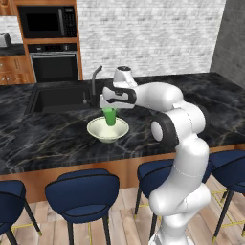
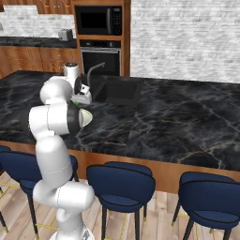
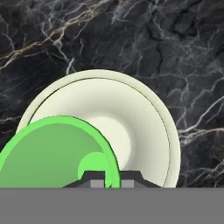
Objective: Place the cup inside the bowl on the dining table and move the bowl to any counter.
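- End effector point(image 1: 109, 106) clenched on the cup point(image 1: 110, 116) rim, hanging it upright over the bowl point(image 1: 108, 129) for a drop.
- Bowl resting on the counter point(image 1: 48, 134) beside the sink point(image 1: 57, 98).

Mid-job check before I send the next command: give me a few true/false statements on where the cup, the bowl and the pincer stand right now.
1. The pincer is shut on the cup. True.
2. The cup lies on its side on the marble beside the bowl. False: it is upright, held over the bowl, its base down in the bowl's hollow.
3. The bowl sits on the dining table, in front of the sink. True.
4. The bowl has already been carried to the counter along the wall. False: it is on the dining table, with the blue stools at the near edge.
5. The bowl is dark blue. False: it is cream to pale green.
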You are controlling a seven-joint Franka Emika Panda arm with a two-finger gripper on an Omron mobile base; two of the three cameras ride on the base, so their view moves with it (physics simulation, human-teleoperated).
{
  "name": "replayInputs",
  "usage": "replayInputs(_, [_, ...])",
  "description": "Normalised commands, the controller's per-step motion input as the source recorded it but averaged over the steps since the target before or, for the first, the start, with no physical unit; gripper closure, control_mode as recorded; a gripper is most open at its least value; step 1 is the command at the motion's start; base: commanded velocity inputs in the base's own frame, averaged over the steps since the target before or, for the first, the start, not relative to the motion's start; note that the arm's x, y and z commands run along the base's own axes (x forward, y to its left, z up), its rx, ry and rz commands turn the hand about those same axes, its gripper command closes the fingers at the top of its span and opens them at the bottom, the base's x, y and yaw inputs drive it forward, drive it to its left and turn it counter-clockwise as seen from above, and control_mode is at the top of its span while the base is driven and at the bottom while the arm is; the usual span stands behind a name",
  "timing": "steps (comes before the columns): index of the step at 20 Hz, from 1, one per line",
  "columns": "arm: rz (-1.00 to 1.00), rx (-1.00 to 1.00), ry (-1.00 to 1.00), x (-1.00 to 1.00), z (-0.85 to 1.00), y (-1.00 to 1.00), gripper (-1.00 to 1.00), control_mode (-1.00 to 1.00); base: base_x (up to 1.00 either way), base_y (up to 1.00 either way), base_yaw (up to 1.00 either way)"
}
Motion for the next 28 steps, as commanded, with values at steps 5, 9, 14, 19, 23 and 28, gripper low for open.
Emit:
replayInputs(5, [0.00, 0.00, 0.01, 0.00, -0.23, 0.05, 1.00, -1.00, 0.00, 0.00, 0.00])
replayInputs(9, [0.00, 0.00, 0.00, 0.03, -0.16, 0.16, 1.00, -1.00, 0.00, 0.00, 0.00])
replayInputs(14, [0.00, 0.00, 0.02, 0.10, -0.07, 0.14, 1.00, -1.00, 0.00, 0.00, 0.00])
replayInputs(19, [0.00, 0.00, 0.03, 0.02, -0.17, 0.02, 1.00, -1.00, 0.00, 0.00, 0.00])
replayInputs(23, [0.00, 0.00, 0.01, 0.00, -0.23, 0.00, 1.00, -1.00, 0.00, 0.00, 0.00])
replayInputs(28, [0.00, 0.00, 0.00, 0.10, -0.13, 0.00, 1.00, -1.00, 0.00, 0.00, 0.00])
